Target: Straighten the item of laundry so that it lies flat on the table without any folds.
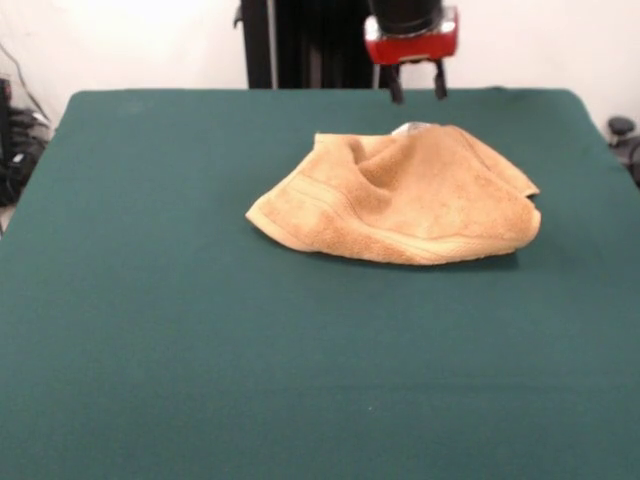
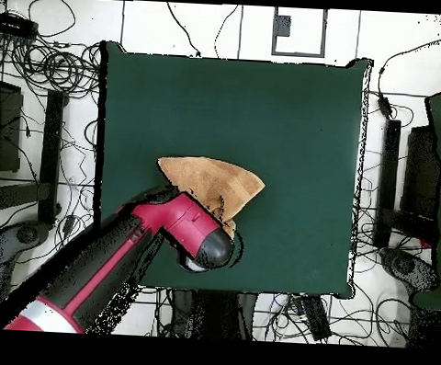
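The orange-tan towel (image 1: 400, 195) lies crumpled and folded over itself on the dark green table (image 1: 200, 330), right of centre and toward the far side, with a woven band along its front-left edge. In the overhead view the towel (image 2: 210, 180) shows as a fan shape, partly hidden by the arm. My gripper (image 1: 417, 92) hangs above the towel's far edge, with two dark fingers (image 1: 396, 88) spread apart and empty, clear of the cloth. In the overhead view the red arm's head (image 2: 202, 244) hides the gripper.
The red and black arm (image 2: 119, 258) reaches in diagonally from the lower left in the overhead view. Cables and equipment (image 2: 46, 70) lie on the floor around the table. Dark gear (image 1: 15, 140) sits beside the table's left edge.
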